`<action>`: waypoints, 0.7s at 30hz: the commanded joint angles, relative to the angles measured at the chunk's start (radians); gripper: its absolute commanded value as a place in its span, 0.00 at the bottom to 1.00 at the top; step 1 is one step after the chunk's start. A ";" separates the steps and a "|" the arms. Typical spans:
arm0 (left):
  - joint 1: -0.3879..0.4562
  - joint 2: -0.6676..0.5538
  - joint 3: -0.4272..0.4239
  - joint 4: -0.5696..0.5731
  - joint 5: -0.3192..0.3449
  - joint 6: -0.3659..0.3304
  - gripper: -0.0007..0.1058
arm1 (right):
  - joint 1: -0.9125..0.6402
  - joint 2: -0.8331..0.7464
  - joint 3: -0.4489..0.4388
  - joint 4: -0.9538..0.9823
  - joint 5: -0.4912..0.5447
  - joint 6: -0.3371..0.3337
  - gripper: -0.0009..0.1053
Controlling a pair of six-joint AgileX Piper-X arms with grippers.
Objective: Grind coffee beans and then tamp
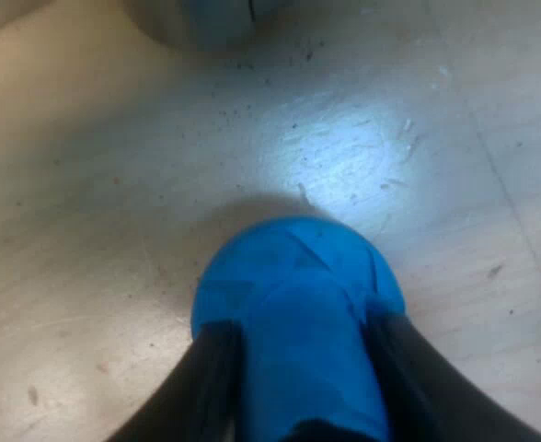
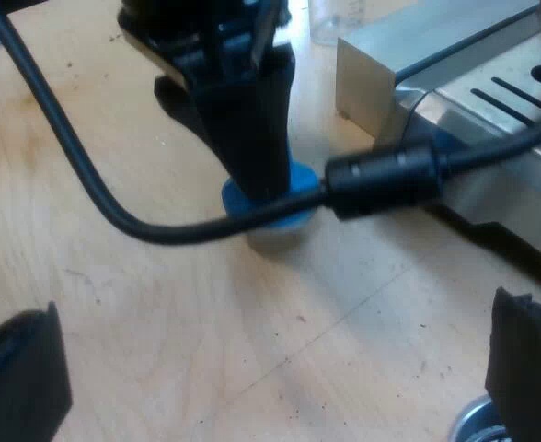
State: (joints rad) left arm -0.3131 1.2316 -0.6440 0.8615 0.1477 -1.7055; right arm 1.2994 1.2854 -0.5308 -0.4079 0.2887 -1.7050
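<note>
The blue tamper (image 1: 293,313) stands upright at the surface of the wooden worktop (image 1: 86,230), directly between the two black fingers (image 1: 217,368) of the left pincer (image 1: 303,327). The fingers press against opposite sides of the tamper's blue body, so the left pincer is closed on it and grips it from above. Whether the tamper's base rests on the worktop or sits just above it cannot be determined.

In the right wrist view, the left pincer (image 2: 257,189) comes down onto the tamper (image 2: 298,177), just beside the front corner of the espresso machine (image 2: 473,83). A measuring glass (image 2: 330,23) stands beyond the tamper, near the machine's side.

The right pincer (image 2: 275,364) is above the worktop (image 2: 160,313), well apart from the tamper. Its fingers (image 2: 22,373) are spread wide, with nothing between them. A round metal object (image 2: 477,425) lies near one finger; it cannot be identified.

Count: one tamper, one espresso machine, one measuring glass, two pincers.
</note>
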 commanded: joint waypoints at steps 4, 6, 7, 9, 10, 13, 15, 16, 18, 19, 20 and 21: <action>0.000 -0.100 -0.002 0.021 -0.002 0.007 0.01 | -0.002 -0.058 -0.003 0.113 0.041 -0.012 0.88; 0.000 -0.139 -0.002 0.036 0.019 0.007 0.01 | -0.002 -0.090 -0.003 0.182 0.097 -0.012 0.88; -0.002 -0.148 -0.002 0.038 0.026 0.007 0.01 | -0.002 -0.098 -0.003 0.199 0.107 -0.012 0.88; -0.013 -0.178 -0.002 0.041 0.034 0.007 0.01 | -0.002 -0.124 -0.002 0.254 0.132 -0.012 0.88; -0.019 -0.186 -0.002 0.041 0.036 0.007 0.01 | -0.002 -0.130 -0.002 0.267 0.144 -0.010 0.88; -0.054 -0.207 -0.002 0.042 0.036 0.007 0.01 | -0.002 -0.149 0.008 0.317 0.182 0.021 0.88; -0.083 -0.210 -0.002 0.042 0.036 0.007 0.01 | -0.002 -0.157 0.028 0.305 0.224 0.042 0.88; -0.104 -0.210 -0.002 0.042 0.036 0.007 0.01 | -0.002 -0.163 0.049 0.287 0.241 0.059 0.88; -0.132 -0.210 -0.002 0.042 0.036 0.007 0.01 | -0.002 -0.166 0.061 0.279 0.245 0.065 0.88; -0.149 -0.210 -0.002 0.039 0.036 0.006 0.01 | -0.002 -0.169 0.073 0.267 0.246 0.069 0.88; -0.168 -0.210 -0.002 0.033 0.036 0.006 0.01 | -0.002 -0.174 0.117 0.238 0.246 0.071 0.88; -0.186 -0.210 -0.002 0.026 0.036 0.006 0.01 | -0.002 -0.174 0.137 0.226 0.246 0.071 0.88</action>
State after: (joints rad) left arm -0.4780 1.0289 -0.6440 0.8932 0.1776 -1.7001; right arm 1.2994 1.1209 -0.4246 -0.1598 0.5267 -1.6305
